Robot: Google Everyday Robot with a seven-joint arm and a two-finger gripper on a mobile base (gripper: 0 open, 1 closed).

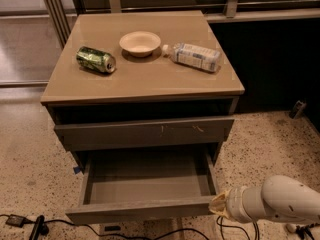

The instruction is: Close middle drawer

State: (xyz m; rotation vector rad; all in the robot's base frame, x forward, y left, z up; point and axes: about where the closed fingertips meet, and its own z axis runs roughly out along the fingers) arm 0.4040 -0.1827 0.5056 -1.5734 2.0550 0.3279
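Note:
The middle drawer is pulled far out of the grey-brown cabinet. Its plain front faces me and its empty grey interior shows. Above it is the drawer front with pale scratch marks, standing slightly out from the cabinet. My gripper, on a white arm coming in from the lower right, sits at the right front corner of the open drawer, level with its front board. Whether it touches the board is not visible.
On the cabinet top lie a green can on its side, a pale bowl and a plastic bottle on its side. Black cables run over the speckled floor in front. A dark wall stands to the right.

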